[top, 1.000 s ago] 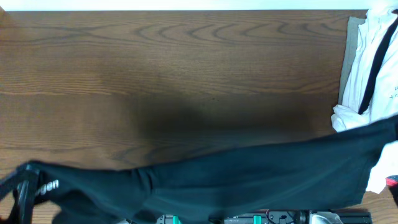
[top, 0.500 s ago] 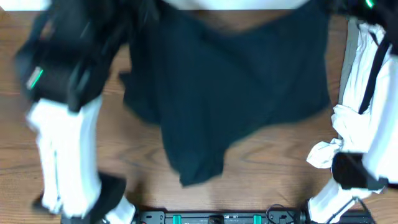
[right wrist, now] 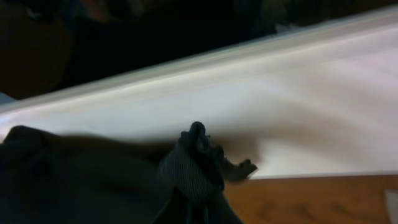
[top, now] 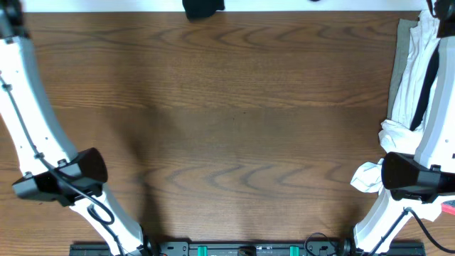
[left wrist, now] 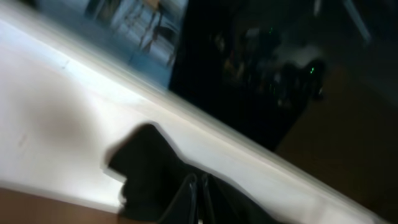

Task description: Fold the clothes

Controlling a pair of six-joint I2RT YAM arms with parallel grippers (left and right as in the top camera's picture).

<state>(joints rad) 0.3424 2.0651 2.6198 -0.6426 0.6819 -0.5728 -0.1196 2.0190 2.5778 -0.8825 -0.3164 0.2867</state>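
No legible text, label or number in any view. The clothes (top: 203,7), at twelve o'clock, show no readable lettering; wrist views blurred.

Overhead view is bright and even, with crisp grain on the brown wooden table (top: 242,107) and a soft shadow pooling at lower left. Left wrist view is smeared with motion blur, a broad white strip (left wrist: 62,124) glaring diagonally, upper right murky. Right wrist view is dim, the black soft-fabric garment (right wrist: 93,180) out of focus along the bottom.
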